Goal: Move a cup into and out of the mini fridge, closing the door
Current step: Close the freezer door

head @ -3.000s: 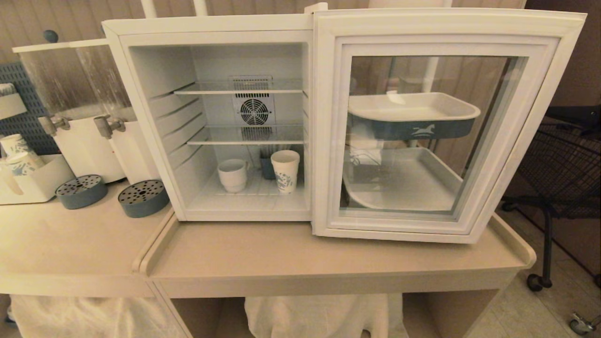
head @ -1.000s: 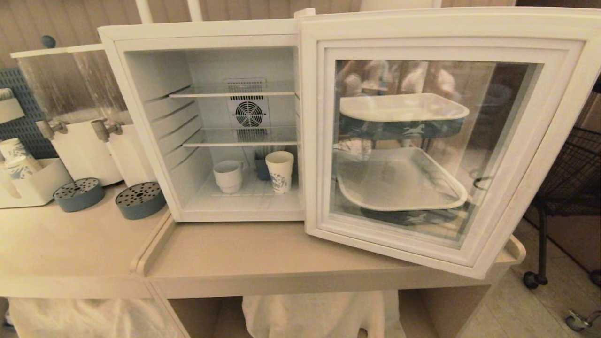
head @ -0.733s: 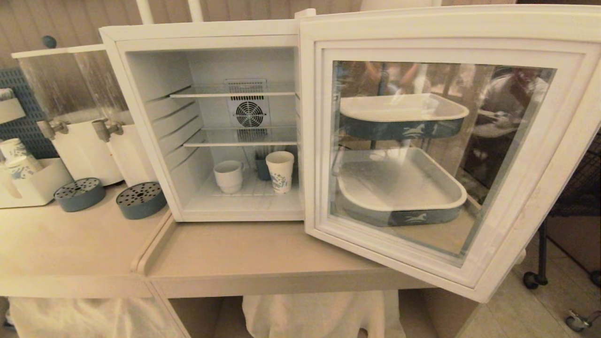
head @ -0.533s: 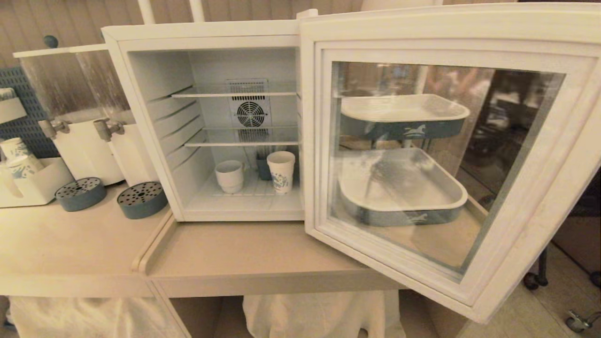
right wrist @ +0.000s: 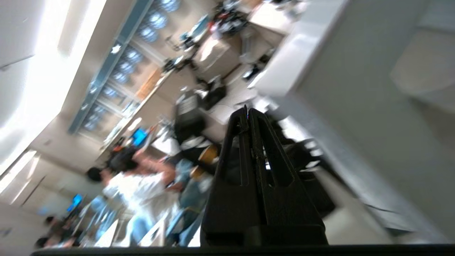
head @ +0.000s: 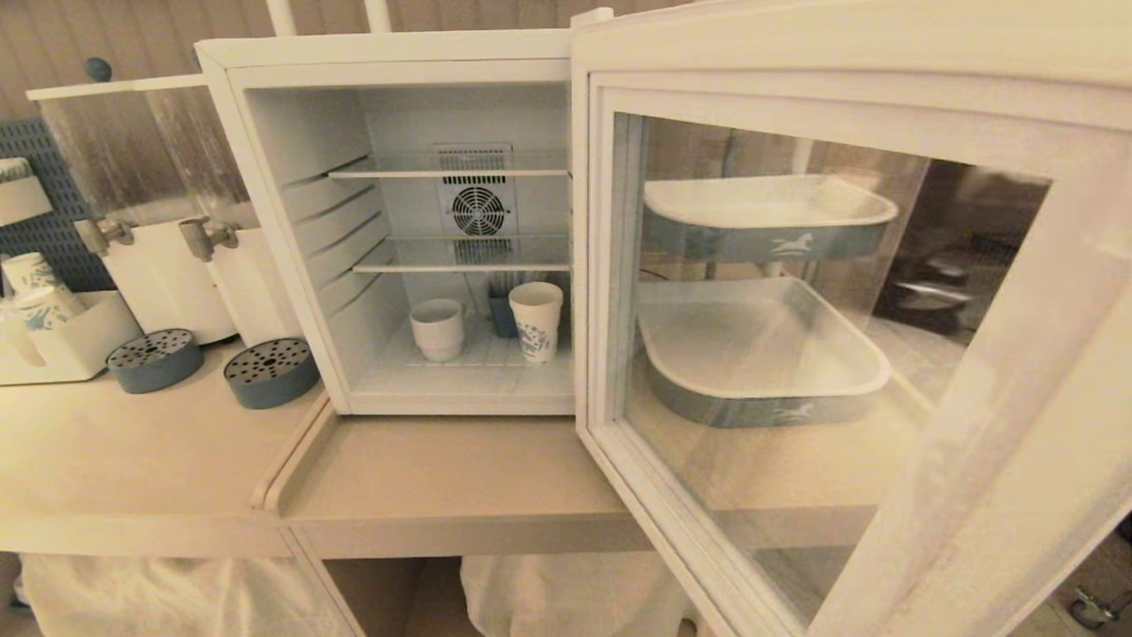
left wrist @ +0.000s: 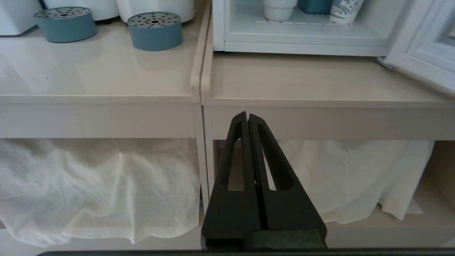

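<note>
I see the fridge (head: 389, 221) with its door (head: 849, 354) swung wide open toward me, hinged on the fridge's right edge. Cup (head: 437, 329) sits upright on the fridge floor, left of a printed paper cup (head: 536, 321); the two stand near each other but apart. A small blue container (head: 502, 317) stands behind, between them. Both wire shelves above are bare, fan (head: 478, 211) on the rear wall.

Neither gripper shows in the head view. Left gripper (left wrist: 248, 117) is clenched, holding nothing, parked low in front of the counter (left wrist: 302, 78), below its front edge. From there the cup (left wrist: 279, 8) is well apart, up on the fridge floor past the counter edge. Right gripper (right wrist: 247, 112) is also pinched closed and empty; its view is blurred, showing a pale panel alongside and a room with people (right wrist: 142, 185) beyond. I can't tell whether it touches the door.

Around the fridge: two blue perforated drip trays (head: 271, 372) on the counter to its left, drink dispensers (head: 159, 221) with taps behind them, more printed cups (head: 35, 287) in a white holder further left. Through the door glass I see a two-tier tray stand (head: 769, 221), white with blue sides. White cloth (left wrist: 99, 188) hangs under the counter.

Path from counter edge to the cup is open; only the paper cup crowds it on the right side.
</note>
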Tool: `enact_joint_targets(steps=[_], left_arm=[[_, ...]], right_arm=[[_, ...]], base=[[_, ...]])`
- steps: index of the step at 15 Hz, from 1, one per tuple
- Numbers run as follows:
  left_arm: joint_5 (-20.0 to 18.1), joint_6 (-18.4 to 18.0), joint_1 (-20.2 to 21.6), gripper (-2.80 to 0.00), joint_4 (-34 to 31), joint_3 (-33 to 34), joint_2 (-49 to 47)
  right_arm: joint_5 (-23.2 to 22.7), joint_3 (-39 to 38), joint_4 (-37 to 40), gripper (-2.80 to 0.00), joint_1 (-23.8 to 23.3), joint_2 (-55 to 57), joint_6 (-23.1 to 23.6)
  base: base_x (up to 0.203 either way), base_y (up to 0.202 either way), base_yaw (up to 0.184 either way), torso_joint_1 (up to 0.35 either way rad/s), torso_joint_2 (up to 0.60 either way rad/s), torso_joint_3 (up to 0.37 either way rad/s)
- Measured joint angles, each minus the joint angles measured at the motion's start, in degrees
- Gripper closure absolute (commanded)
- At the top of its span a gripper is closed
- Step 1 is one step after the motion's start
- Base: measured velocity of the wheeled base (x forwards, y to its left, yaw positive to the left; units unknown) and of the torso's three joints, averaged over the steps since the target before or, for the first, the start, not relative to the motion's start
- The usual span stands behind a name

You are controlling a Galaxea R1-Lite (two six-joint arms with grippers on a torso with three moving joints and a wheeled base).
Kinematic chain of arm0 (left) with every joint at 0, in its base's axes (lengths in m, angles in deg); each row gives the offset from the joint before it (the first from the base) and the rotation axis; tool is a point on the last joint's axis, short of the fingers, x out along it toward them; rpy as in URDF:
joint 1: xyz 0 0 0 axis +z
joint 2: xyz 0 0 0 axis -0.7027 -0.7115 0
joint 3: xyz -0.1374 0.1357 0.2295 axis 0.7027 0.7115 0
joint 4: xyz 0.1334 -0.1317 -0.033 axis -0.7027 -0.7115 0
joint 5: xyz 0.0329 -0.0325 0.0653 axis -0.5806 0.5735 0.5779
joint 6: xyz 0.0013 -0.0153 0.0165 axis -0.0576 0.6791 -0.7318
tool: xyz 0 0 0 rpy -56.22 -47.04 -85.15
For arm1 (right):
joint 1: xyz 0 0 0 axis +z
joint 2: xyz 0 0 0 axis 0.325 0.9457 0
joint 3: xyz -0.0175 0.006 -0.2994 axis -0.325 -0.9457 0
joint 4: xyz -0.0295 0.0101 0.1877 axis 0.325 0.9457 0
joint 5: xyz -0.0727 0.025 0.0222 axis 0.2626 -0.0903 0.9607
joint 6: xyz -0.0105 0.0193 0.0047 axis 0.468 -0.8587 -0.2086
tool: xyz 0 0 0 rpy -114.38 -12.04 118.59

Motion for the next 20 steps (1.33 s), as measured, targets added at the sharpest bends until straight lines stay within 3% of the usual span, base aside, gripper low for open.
enact_joint_targets(steps=[2,4,7,10,12,15,18,20], left_arm=[[0.0,0.02,0.02,0.0,-0.02,0.0,0.0],[0.07,0.1,0.02,0.0,-0.02,0.0,0.0],[0.07,0.1,0.02,0.0,-0.02,0.0,0.0],[0.05,0.1,0.02,0.0,-0.02,0.0,0.0],[0.0,0.11,0.02,0.0,0.0,0.0,0.0],[0.0,0.05,0.02,0.0,0.0,0.0,0.0],[0.05,0.1,0.02,0.0,0.0,0.0,0.0],[0.02,0.07,0.0,0.0,-0.02,0.0,0.0]], right_arm=[[3.41,-0.02,-0.29,0.0,5.86,-2.88,-3.29],[6.66,0.04,-0.33,0.0,8.0,-5.24,-4.23],[14.32,-1.86,-2.42,0.0,7.73,-6.83,-2.26],[19.88,-6.53,-4.52,0.0,5.68,-4.32,2.69],[23.0,-9.55,-5.9,0.0,5.47,-0.71,7.68],[32.82,-14.43,-6.79,0.0,7.32,4.85,21.89],[38.98,-17.91,-6.38,0.0,13.39,8.74,36.76],[42.61,-18.46,-6.6,0.0,21.05,10.14,38.32]], base=[[0.0,0.0,0.0,0.0,0.0,0.0],[0.0,0.0,0.0,0.0,0.0,0.0],[0.0,0.0,0.0,0.0,0.0,0.0],[0.0,0.0,0.0,0.0,0.0,0.0],[0.0,0.0,0.0,0.0,0.0,0.0],[0.0,0.0,0.0,0.0,0.0,0.0],[0.0,0.0,0.0,0.0,0.0,0.0],[0.0,0.0,0.0,0.0,0.0,0.0]])
